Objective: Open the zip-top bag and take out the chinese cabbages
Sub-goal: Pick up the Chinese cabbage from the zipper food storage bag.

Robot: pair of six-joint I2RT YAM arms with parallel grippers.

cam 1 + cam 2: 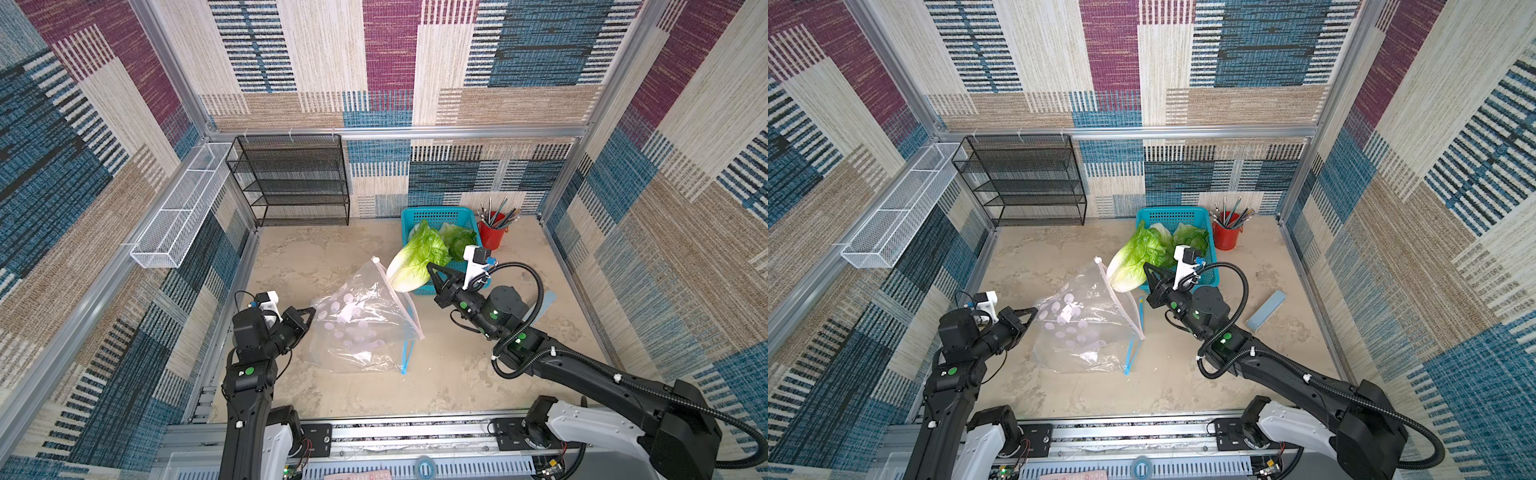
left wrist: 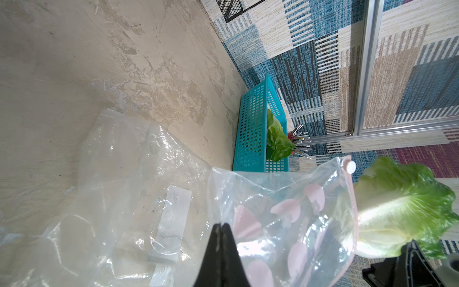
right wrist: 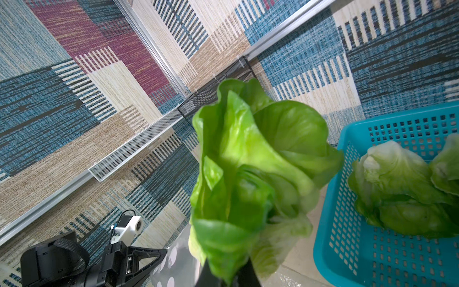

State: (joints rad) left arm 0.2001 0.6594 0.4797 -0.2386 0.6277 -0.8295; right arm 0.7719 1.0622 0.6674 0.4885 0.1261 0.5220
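The clear zip-top bag [image 1: 365, 320] with pink dots is lifted at its left side in both top views, its zip edge facing right. My left gripper [image 1: 312, 309] is shut on the bag's closed end, also seen in the left wrist view, where the left gripper [image 2: 221, 225] pinches the bag [image 2: 273, 223]. My right gripper [image 1: 430, 266] is shut on one chinese cabbage [image 1: 415, 259], held in the air just beyond the bag's mouth, at the near left corner of the teal basket [image 1: 440, 214]. Two more cabbages [image 3: 397, 193] lie in the basket [image 3: 360, 248].
A red cup of pencils [image 1: 492, 237] stands right of the basket. At the back left a black mesh shelf [image 1: 291, 178] stands against the wall, and a white wire tray [image 1: 178, 208] hangs on the left wall. A flat blue-grey block [image 1: 1266, 309] lies right of my right arm.
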